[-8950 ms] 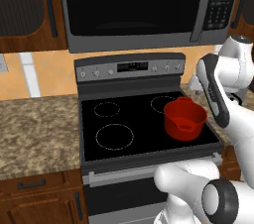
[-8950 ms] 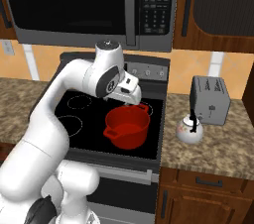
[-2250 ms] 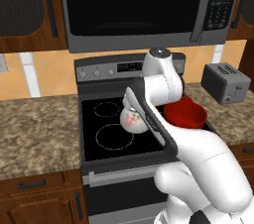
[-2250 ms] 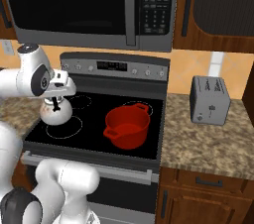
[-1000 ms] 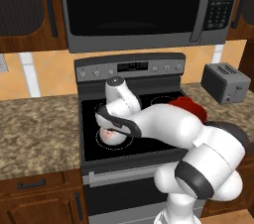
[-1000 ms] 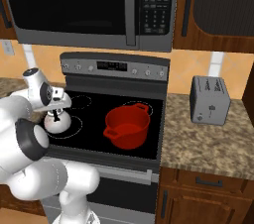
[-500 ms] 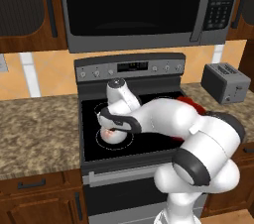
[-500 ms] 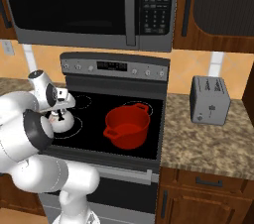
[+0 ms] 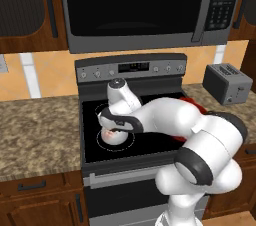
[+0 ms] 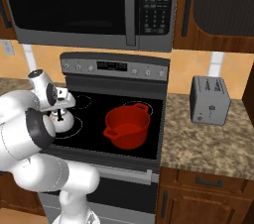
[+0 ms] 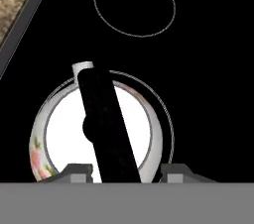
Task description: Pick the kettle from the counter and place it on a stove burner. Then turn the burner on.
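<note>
One small round white kettle with reddish floral marks (image 9: 114,136), black arched handle and black lid knob, sits on the black glass cooktop (image 9: 145,142), inside the large thin white-outlined circle of the front-left stove burner (image 9: 101,145). In the hand view I see the kettle (image 11: 94,139) from straight above, ringed closely by that burner outline (image 11: 166,119), with its black handle (image 11: 106,124) running up between the two grey finger tips. My two-finger gripper (image 9: 116,125) hangs directly over the kettle; the finger tips (image 11: 77,172) stand apart on either side of the handle with a gap showing, so the jaws are partly parted and no longer pinch it. Half a second ago the hand sat in the same place on the kettle, and the kettle has not shifted on the burner since.

The right base view shows the kettle (image 10: 61,124) past my white forearm, with the gripper (image 10: 60,114) above it, and also the whole larger red pot (image 10: 127,127) on the right half of the cooktop, which my arm mostly hides in the left base view. A smaller white-outlined circle (image 11: 135,4) lies beyond the kettle in the hand view. Both base views take in the silver toaster (image 10: 210,100) on the mottled brown-and-tan granite counter (image 10: 208,141), and the dark microwave (image 9: 145,7) above the stove.
</note>
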You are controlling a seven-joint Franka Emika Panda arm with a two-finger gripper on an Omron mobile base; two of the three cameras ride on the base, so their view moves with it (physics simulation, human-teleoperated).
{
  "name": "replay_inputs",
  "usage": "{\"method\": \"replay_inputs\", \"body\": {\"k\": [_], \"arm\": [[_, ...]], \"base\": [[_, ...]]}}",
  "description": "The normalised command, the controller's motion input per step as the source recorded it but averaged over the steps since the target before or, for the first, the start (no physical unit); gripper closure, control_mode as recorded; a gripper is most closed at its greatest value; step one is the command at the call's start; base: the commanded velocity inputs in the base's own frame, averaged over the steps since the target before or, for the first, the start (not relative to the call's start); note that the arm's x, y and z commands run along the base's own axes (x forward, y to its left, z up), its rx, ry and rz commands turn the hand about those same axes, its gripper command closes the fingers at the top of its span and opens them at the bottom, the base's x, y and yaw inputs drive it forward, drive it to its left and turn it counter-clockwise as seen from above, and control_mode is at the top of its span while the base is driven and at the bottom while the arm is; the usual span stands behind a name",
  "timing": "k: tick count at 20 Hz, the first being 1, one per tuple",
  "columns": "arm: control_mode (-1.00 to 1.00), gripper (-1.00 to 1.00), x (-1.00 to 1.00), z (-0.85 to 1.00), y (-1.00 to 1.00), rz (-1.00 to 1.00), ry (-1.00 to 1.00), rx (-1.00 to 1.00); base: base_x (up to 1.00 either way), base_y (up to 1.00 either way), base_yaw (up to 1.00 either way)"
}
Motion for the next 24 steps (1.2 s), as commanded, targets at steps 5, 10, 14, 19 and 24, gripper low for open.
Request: {"method": "replay_inputs", "body": {"k": [5,10,14,19,24], "arm": [[-1.00,-1.00,-0.01,0.39,0.00,0.00,-0.08,0.00],[-1.00,-1.00,-0.10,0.67,0.12,0.00,-0.35,0.00],[-1.00,-1.00,-0.05,0.59,0.53,0.00,-0.58,0.00],[-1.00,-1.00,0.07,0.55,0.62,-0.01,-0.34,0.00],[-1.00,-1.00,0.19,0.16,0.14,-0.01,0.01,0.00]], "base": [[0.00,0.00,0.00],[0.00,0.00,0.00],[0.00,0.00,0.00],[0.00,0.00,0.00],[0.00,0.00,0.00]]}}
